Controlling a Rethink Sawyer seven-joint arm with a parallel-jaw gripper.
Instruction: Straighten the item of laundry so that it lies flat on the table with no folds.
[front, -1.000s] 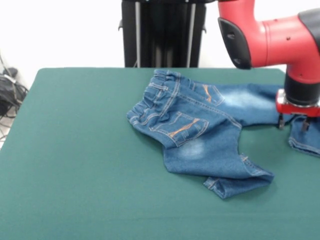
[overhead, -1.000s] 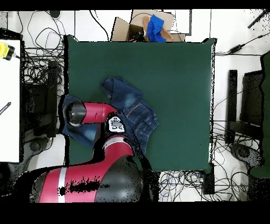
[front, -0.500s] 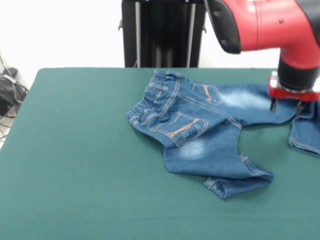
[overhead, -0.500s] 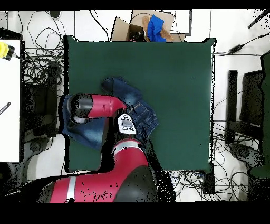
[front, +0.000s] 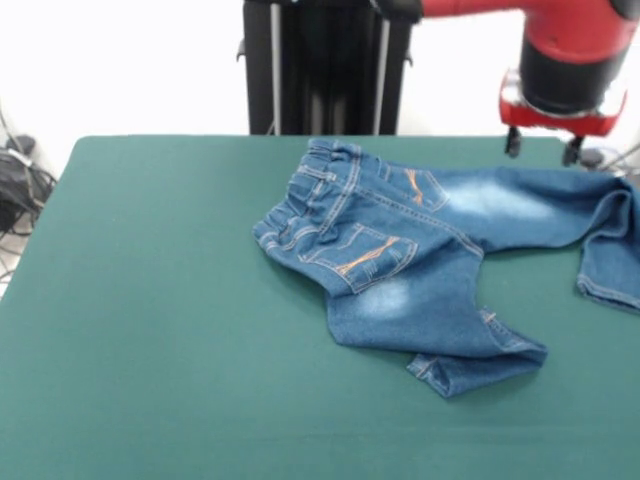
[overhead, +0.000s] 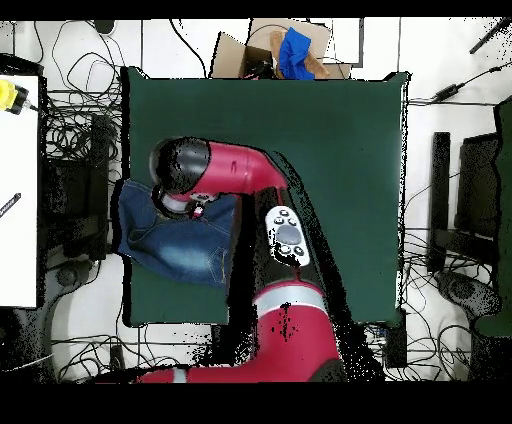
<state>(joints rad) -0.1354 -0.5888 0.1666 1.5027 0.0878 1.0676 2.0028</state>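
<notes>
The blue denim jeans (front: 400, 250) lie back side up on the green table (front: 150, 300), with the gathered waistband at the upper left. One leg runs toward the front and its hem is folded over (front: 470, 365). The other leg runs right and doubles back at the table's right edge (front: 610, 260). My gripper (front: 543, 150) hangs open and empty above the far right of the table, high over that leg and clear of the cloth. In the overhead view the arm (overhead: 215, 175) covers much of the jeans (overhead: 170, 240), and the gripper is hidden under it.
The black pedestal (front: 325, 65) stands behind the table's far edge. In the overhead view a cardboard box with blue cloth (overhead: 285, 50) sits past the table (overhead: 330, 140), cables lie all around, and a white surface (overhead: 18, 200) is at the left.
My gripper has risen from the right leg of the jeans and moved to the left. The jeans have stayed in place.
</notes>
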